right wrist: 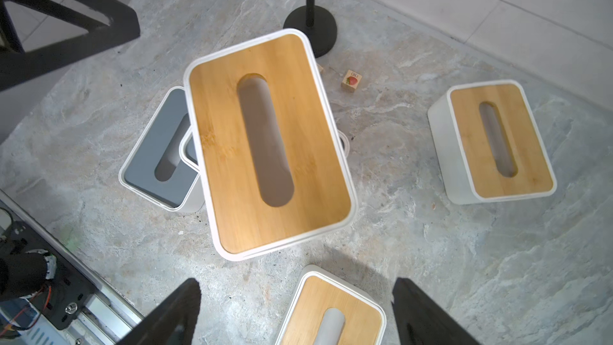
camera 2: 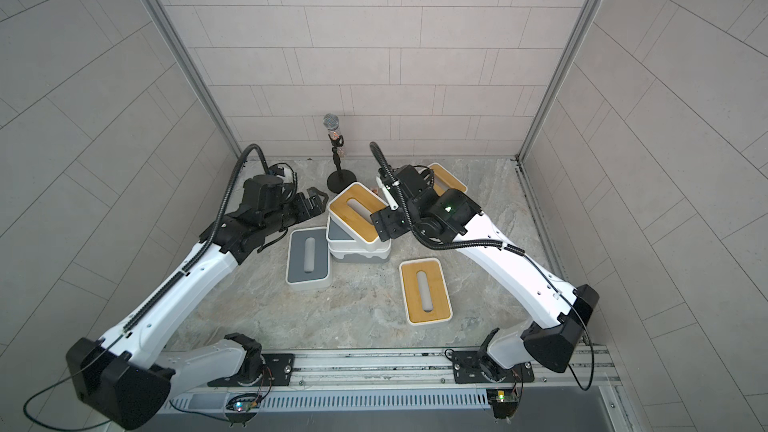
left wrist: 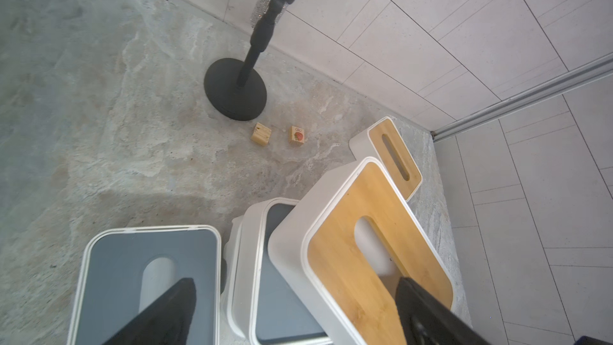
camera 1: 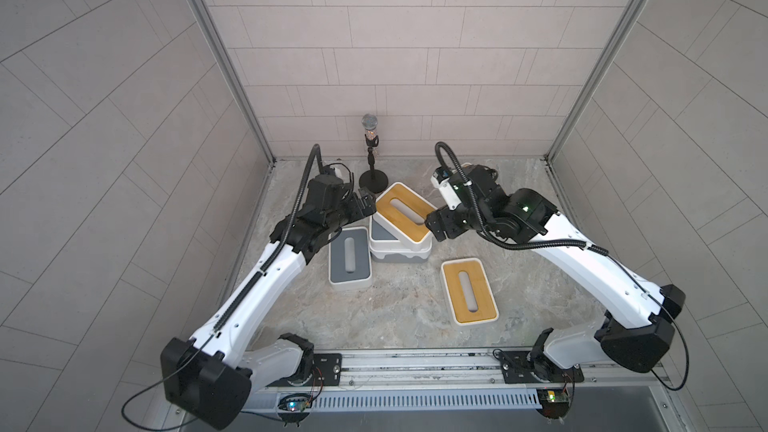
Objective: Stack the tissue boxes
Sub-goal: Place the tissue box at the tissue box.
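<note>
The bamboo-lidded tissue box point(camera 1: 405, 211) lay askew on the grey-lidded box point(camera 1: 379, 233), apparently placed as the next tier, the left gripper point(left wrist: 295, 285) and right gripper point(right wrist: 297, 282) flanking it open and empty.

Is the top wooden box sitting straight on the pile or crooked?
Crooked. The top bamboo-lidded box is turned askew on the grey-lidded box beneath, leaving that lid's corner uncovered.

The mottled stone table point(camera 1: 395, 317) carries, at its centre, a white box with a grey base point(camera 1: 401, 256) (more boxes sit on it). A grey-lidded box point(camera 1: 349, 257) lies just beside that at 9 o'clock. A wooden-lidded box point(camera 1: 469, 290) lies at 4 o'clock and a second wooden-lidded box point(camera 2: 451, 180) at 1 o'clock. A microphone stand point(camera 1: 376, 187) stands at 12 o'clock, with a plain wooden cube point(left wrist: 261, 133) and a strawberry cube point(left wrist: 297, 134) near its base.
</note>
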Tool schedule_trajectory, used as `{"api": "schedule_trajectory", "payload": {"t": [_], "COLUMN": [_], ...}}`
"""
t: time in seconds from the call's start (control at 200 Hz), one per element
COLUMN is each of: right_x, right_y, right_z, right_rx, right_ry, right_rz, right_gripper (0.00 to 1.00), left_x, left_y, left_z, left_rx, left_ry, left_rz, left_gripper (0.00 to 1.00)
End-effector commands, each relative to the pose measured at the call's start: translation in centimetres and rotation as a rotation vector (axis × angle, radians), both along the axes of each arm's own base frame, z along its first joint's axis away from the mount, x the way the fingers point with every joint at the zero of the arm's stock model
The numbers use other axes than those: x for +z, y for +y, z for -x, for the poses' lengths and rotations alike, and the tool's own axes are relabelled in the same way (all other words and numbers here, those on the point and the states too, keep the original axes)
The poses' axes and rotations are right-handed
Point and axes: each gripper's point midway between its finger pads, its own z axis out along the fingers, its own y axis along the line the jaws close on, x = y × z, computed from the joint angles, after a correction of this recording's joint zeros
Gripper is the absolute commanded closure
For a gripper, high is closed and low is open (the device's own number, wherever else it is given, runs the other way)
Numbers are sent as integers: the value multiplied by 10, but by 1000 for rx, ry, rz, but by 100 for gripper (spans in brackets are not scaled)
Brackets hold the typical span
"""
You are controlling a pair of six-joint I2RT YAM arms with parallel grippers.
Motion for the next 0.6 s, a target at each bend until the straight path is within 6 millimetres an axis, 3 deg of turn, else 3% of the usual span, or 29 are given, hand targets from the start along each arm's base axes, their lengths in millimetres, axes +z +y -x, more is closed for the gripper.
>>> {"api": "schedule_trajectory", "payload": {"t": [0.0,0.13,0.32,0.595], "right_x": [-4,-19,-41,-58], "right_y": [-2,-4,14,31], "right_z": [-3,0,0,-9], "right_rx": [-71,-98,-95,-100], "right_ry": [32,73,142,189], "right_rz": [-185,-327,-472,-568], "right_gripper": [7,7,7,9], "left_x": [19,12,5,-8], "left_y": [-15,-31,-52,-62], "left_z": [-16,-31,-46,-47], "left_rx": [-77,-132,-213,-248], "left_ry": [-67,-69,-67,-29], "left_rz": [14,27,60,93], "left_gripper": [0,0,0,0]}}
